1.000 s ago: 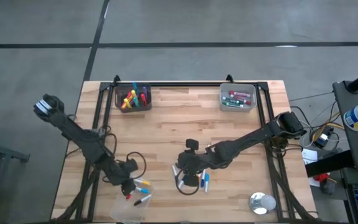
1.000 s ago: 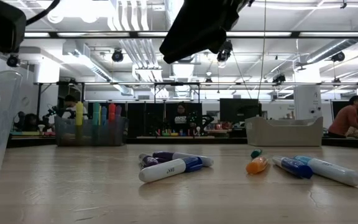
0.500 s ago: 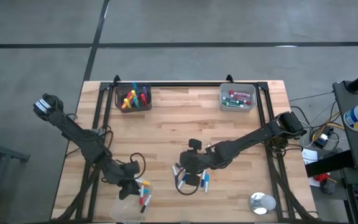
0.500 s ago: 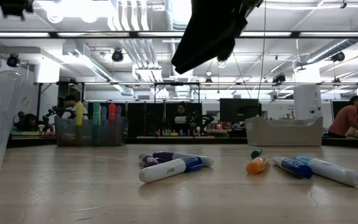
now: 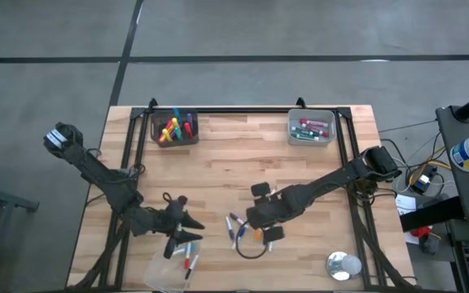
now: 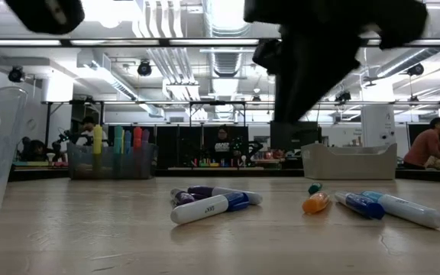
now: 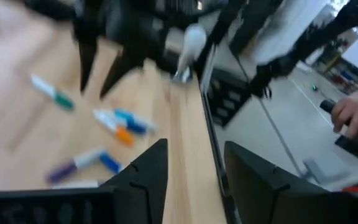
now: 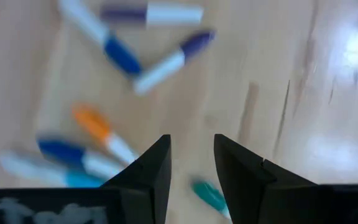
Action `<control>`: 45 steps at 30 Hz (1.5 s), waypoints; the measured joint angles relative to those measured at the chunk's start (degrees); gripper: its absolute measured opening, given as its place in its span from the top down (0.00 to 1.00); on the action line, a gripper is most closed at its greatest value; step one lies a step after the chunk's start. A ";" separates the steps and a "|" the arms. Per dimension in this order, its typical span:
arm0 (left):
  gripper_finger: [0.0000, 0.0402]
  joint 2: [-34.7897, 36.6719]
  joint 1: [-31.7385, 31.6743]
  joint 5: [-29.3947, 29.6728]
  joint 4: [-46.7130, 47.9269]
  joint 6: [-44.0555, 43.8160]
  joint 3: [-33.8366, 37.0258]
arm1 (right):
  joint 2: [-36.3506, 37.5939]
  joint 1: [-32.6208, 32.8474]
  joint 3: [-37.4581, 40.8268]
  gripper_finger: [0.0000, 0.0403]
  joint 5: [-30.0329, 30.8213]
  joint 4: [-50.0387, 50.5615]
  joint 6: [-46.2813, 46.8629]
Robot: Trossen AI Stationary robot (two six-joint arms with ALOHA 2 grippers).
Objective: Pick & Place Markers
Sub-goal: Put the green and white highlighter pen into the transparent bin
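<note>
We see a wooden table (image 5: 218, 163) from above, and we place everything else against it. The left arm (image 5: 96, 171) reaches in from the table's left edge toward its front left part; the right arm (image 5: 324, 185) crosses from the right edge to the front middle.

On the back edge of the table sit two bins: a dark bin (image 5: 175, 127) toward the left with upright markers in yellow, pink and red, and a grey bin (image 5: 311, 127) toward the right with markers lying in it. At the front left corner of the table we see a clear container (image 5: 172, 268) with a few markers (image 5: 190, 259) in red and blue lying in it. Near the front right corner stands a small round metal lid (image 5: 344, 264).

The left gripper (image 5: 187, 230) hangs just beyond the clear container's rim, its fingers partly open and nothing between them. In its wrist view the two dark fingers (image 7: 143, 174) stand apart over bare wood.

The right gripper (image 5: 265, 213) hovers above the loose markers (image 5: 236, 226) scattered on the front middle of the table. In its wrist view the fingers (image 8: 154, 165) stand at a narrow gap with a teal pen on the wood below showing between them, so we take it as empty and only partly open. Below it lie blue-capped, purple-capped, orange and teal pens.

From table height we see a white-and-blue marker (image 6: 208, 207), an orange one (image 6: 315, 202) and a blue one (image 6: 392, 206) lying flat on the wood.
</note>
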State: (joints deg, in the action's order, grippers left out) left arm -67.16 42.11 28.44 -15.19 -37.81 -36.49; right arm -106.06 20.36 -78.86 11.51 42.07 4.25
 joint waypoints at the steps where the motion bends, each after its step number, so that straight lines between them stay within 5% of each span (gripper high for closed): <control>1: 0.63 0.00 -0.01 1.18 -1.55 1.76 0.00 | 0.00 -0.01 0.03 0.72 0.08 1.71 -3.02; 17: 0.63 -0.07 -0.07 4.05 -5.21 8.23 0.15 | 0.00 -2.88 5.89 0.70 2.12 7.36 -25.35; 27: 0.63 -0.09 -0.09 4.05 -5.19 9.73 0.15 | 0.00 -8.11 10.43 0.64 1.75 5.14 -28.54; 39: 0.63 -0.09 -0.09 4.05 -5.17 9.68 0.17 | 0.08 -9.27 16.10 0.71 -1.73 -2.46 -29.37; 45: 0.63 -0.11 -0.09 4.09 -5.17 9.69 0.20 | 0.28 -9.37 17.14 0.78 -4.23 -3.67 -22.61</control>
State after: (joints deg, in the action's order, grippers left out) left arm -67.26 42.02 32.53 -20.36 -28.12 -36.29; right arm -105.78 10.99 -61.72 7.28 38.40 -18.36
